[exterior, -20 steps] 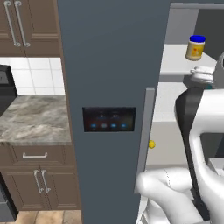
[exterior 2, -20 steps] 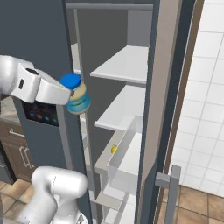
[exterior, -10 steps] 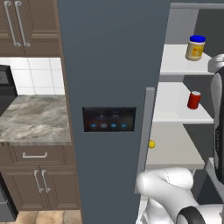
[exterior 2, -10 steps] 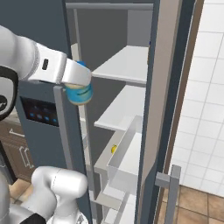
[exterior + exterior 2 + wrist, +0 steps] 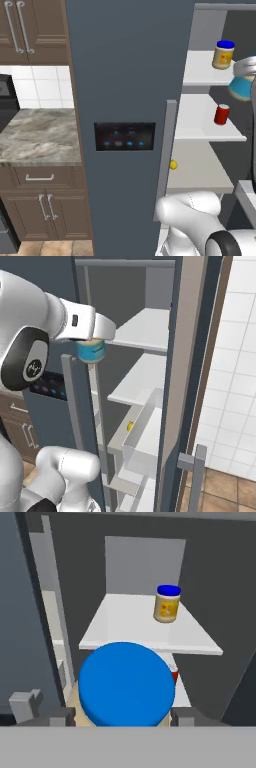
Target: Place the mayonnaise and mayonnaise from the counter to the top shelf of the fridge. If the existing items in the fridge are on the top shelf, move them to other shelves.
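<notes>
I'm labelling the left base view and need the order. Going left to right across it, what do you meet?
Stovetop → counter → fridge panel → fridge handle → yellow ball → red can → held pale blue jar.

The pincer grips a blue-lidded jar between its fingers. Ahead and above lies the top shelf, with a yellow jar standing at its right.
</notes>
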